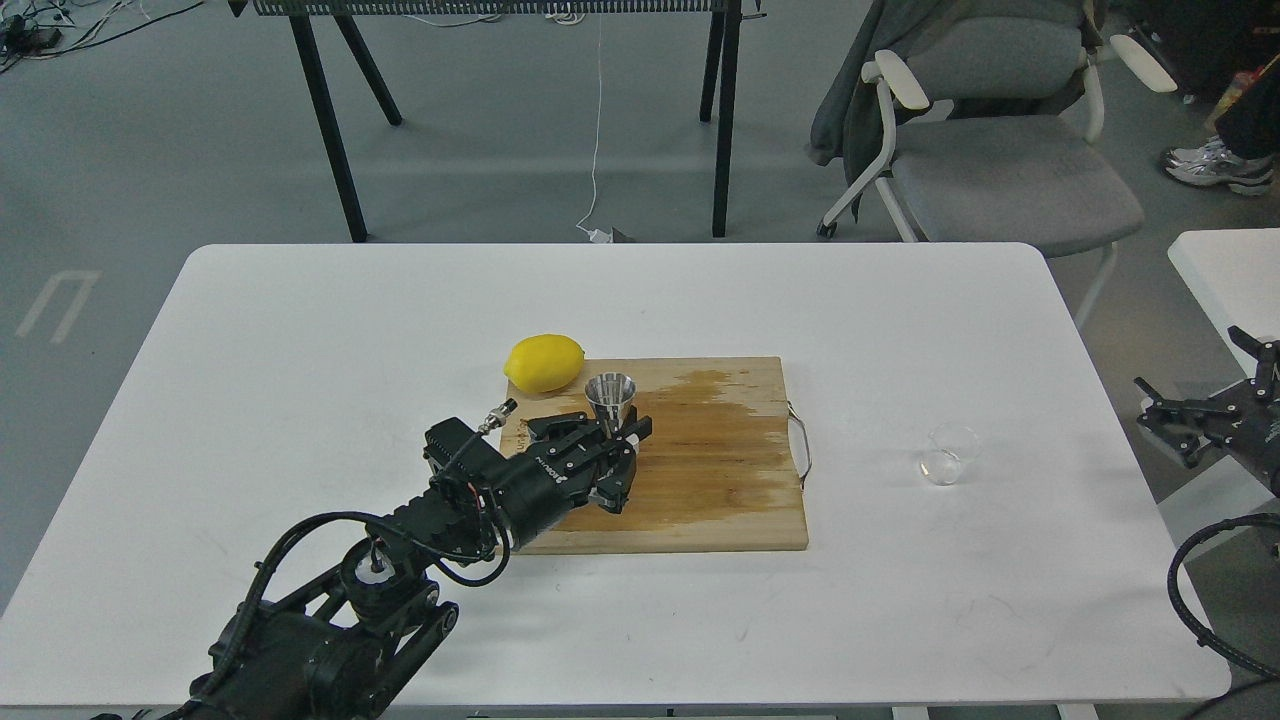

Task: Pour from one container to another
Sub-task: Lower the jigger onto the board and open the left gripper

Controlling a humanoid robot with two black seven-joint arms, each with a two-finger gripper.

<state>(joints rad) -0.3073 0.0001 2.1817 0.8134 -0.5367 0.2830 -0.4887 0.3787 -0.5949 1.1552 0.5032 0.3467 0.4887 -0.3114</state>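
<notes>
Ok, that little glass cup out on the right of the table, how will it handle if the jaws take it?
The clear glass cup looks thin-walled and smooth, so probably slippery and fragile under a hard squeeze. It seems small and likely light, so a nudge might slide or tip it on the bare white table. Its round body could roll if knocked over.

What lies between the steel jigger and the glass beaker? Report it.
In the head view: from the jigger, wet-stained cutting board, its wire handle, then bare white table up to the glass beaker.
</notes>
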